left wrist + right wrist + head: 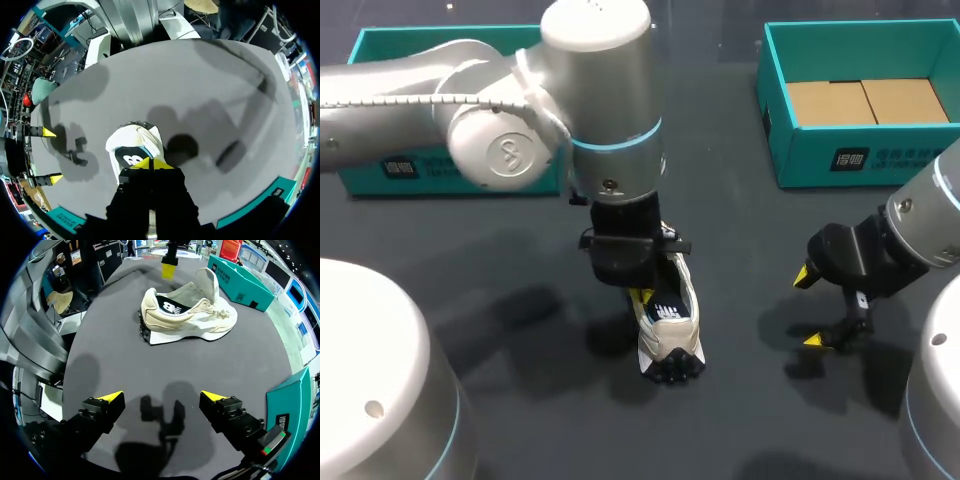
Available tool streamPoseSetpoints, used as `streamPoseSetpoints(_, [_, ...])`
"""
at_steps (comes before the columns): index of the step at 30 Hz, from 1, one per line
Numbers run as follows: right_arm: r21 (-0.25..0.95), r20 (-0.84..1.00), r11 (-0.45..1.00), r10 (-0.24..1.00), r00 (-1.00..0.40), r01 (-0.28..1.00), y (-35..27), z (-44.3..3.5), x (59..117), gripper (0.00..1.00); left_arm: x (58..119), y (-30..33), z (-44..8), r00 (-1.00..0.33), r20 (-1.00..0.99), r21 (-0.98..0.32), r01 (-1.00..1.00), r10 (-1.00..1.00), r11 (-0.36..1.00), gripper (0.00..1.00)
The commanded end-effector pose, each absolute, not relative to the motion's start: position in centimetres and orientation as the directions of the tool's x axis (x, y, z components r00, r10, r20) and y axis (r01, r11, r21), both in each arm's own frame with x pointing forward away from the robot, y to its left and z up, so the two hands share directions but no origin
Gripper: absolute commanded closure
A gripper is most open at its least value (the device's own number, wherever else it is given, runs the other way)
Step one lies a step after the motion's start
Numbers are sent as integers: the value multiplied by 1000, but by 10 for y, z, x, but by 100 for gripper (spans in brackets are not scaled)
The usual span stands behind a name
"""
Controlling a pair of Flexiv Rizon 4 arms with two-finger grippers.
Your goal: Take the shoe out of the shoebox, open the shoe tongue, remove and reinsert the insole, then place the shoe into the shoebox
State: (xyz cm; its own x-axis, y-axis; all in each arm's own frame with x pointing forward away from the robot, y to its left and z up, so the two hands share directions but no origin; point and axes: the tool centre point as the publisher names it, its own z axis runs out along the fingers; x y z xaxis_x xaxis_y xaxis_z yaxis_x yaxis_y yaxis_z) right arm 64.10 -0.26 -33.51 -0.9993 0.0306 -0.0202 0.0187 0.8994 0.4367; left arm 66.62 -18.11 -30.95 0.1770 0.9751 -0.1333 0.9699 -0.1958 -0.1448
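Left gripper (150, 164): yellow tips closed together, positioned directly over the cream shoe (132, 145). Shoe rests on the grey table (225, 90). Right gripper (52, 155) stands beside the shoe, tips well apart.

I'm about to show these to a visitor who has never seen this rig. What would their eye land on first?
First comes the cream shoe, standing on its sole in the middle of the dark table, with the left gripper close over it. Next is the right gripper, open above the table to the shoe's right. Beyond it, an open teal shoebox sits at the far right.
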Motion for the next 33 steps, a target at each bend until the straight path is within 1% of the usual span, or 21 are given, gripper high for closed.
streamPoseSetpoints(1, [436, -23, 900, 32, -999, 19, -4, -334, 639, 0, 677, -206, -327, 187, -118, -188, 960, 975, -207, 100])
streamPoseSetpoints(7, [436, -23, 900, 32, -999, 19, -4, -334, 639, 0, 669, -223, -340, 200, -112, -228, 948, 973, -221, 100])
streamPoseSetpoints(17, [436, -23, 900, 32, -999, 19, -4, -334, 639, 0, 655, -227, -363, 234, -88, -313, 916, 968, -250, 100])
streamPoseSetpoints(22, [436, -23, 900, 32, -999, 19, -4, -334, 639, 0, 657, -222, -372, 206, -83, -295, 930, 975, -221, 100])
streamPoseSetpoints(24, [436, -23, 900, 32, -999, 19, -4, -334, 639, 0, 660, -219, -374, 201, -83, -307, 927, 976, -217, 100])
streamPoseSetpoints(33, [436, -23, 900, 32, -999, 19, -4, -334, 639, 0, 658, -202, -351, 184, -180, -229, 948, 966, -223, 100])
